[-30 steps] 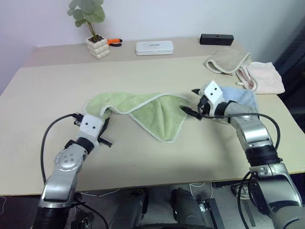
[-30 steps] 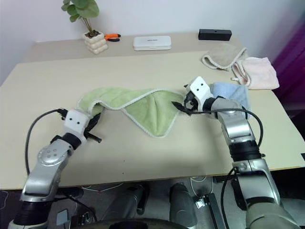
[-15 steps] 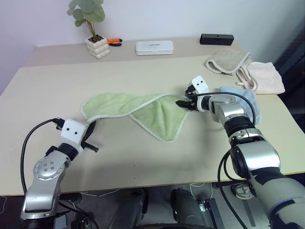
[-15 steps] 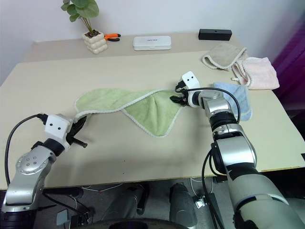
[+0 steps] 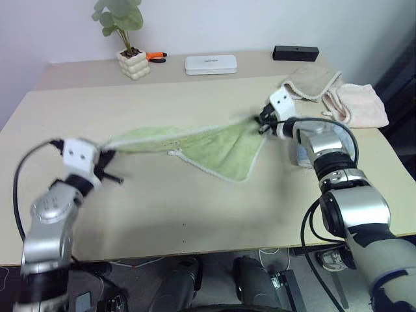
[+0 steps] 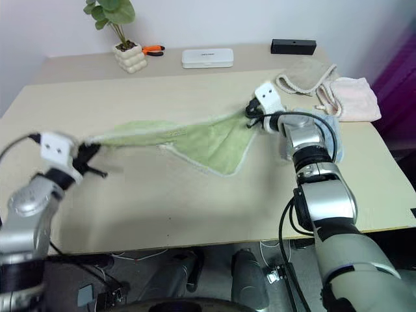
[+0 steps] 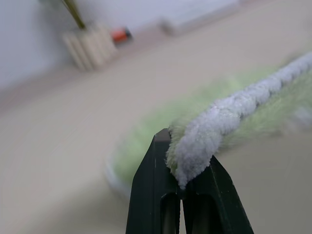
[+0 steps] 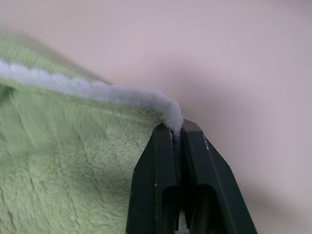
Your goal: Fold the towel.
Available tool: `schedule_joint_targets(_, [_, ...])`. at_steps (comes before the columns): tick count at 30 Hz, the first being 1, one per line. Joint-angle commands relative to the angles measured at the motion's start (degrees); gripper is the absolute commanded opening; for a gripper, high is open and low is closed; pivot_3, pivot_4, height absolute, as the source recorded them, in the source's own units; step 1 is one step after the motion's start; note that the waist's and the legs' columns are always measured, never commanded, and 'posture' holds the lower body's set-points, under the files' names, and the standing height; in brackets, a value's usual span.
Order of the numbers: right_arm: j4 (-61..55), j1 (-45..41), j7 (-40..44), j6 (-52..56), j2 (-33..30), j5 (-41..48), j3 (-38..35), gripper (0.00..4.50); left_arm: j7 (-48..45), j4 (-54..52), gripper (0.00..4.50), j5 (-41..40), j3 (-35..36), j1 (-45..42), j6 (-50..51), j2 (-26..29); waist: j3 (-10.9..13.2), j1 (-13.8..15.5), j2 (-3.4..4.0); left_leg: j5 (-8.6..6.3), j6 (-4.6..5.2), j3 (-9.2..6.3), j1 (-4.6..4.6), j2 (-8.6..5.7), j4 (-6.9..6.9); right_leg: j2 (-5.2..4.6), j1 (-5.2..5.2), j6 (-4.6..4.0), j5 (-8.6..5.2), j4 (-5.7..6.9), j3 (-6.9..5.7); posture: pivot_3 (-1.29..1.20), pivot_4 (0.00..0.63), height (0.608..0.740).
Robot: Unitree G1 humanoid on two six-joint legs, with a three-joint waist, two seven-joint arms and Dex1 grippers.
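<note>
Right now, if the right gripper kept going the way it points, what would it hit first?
Probably nothing soon: the right gripper, shut on the towel, points over bare table; the plant pot stands far off. Depth is uncertain.

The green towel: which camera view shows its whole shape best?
The left eye view: the towel shows whole, stretched between the left gripper and the right gripper. The right eye view shows the same. Each wrist view shows just the whitish trim pinched in shut fingers.

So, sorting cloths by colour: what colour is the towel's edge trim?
Whitish, on the light green towel; clearest in the right wrist view.
</note>
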Motion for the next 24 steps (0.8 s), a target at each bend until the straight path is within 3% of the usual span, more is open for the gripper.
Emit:
schedule_joint_targets(1, [-0.45,-8.36,-4.71,-8.32,-2.44,-1.67,-1.46,0.06,3.44,9.2,0.0,-0.18,3.68,-13.92,-3.18,3.48,0.0,-0.19,-0.01,0.0,0.0,0.0,-0.01,0.01,-0.02,0.03,-0.02,0.01,0.0,-0.03,0.01,0.0,0.15,0.74])
schedule_joint_targets(5, [-1.34,-12.74,-4.08,-13.5,-3.37,-0.71,-2.56,0.06,3.87,17.73,0.0,-0.81,5.23,-25.3,-6.39,6.46,-0.01,-0.98,-0.07,0.13,-0.29,0.05,-0.06,0.01,-0.07,0.01,-0.1,0.1,0.04,-0.07,0.05,0.0,0.15,0.74])
schedule_joint_targets(9, [-5.58,-11.74,0.61,-15.58,-3.61,1.06,-3.28,0.06,0.53,17.12,0.0,-2.21,6.15,-23.88,-6.9,8.6,-0.02,-2.01,-0.04,-0.03,-0.15,0.17,-0.07,0.01,-0.1,-0.01,-0.11,0.15,0.0,-0.14,0.08,0.0,0.15,0.74])
schedule_joint_targets(12, [-17.58,-3.69,11.78,-15.4,-4.93,4.08,-1.64,0.06,-5.39,9.07,0.0,-7.0,10.13,-12.62,-2.55,10.16,-0.02,-3.07,-0.04,-0.04,-0.13,0.2,-0.08,0.02,-0.11,0.0,-0.17,0.15,0.0,-0.14,0.12,0.0,0.15,0.74])
schedule_joint_targets(16, [-35.74,10.37,23.02,-6.9,-8.23,8.54,0.52,0.06,-11.31,-2.67,0.0,-12.8,14.87,6.58,5.25,10.88,-0.02,-3.19,-0.03,-0.1,-0.1,0.22,-0.1,0.09,-0.08,0.04,-0.23,0.15,0.0,-0.13,0.21,0.0,0.15,0.74])
schedule_joint_targets(20, [-51.11,22.47,31.35,3.16,-13.84,12.85,1.49,0.06,-16.14,-11.92,0.0,-16.06,18.65,22.8,10.69,10.97,0.03,-2.0,0.0,-0.25,0.14,0.27,-0.1,0.18,-0.01,0.05,-0.26,0.05,0.06,0.02,0.28,0.0,0.15,0.74])
schedule_joint_targets(24, [-61.69,30.92,37.01,11.77,-19.65,17.18,1.17,0.06,-20.49,-17.56,0.0,-20.48,22.61,33.42,16.41,11.48,0.01,-0.85,-0.03,-0.26,0.1,0.62,0.01,0.57,0.07,0.12,-0.06,-0.29,-0.05,-0.03,0.29,0.0,0.15,0.74])
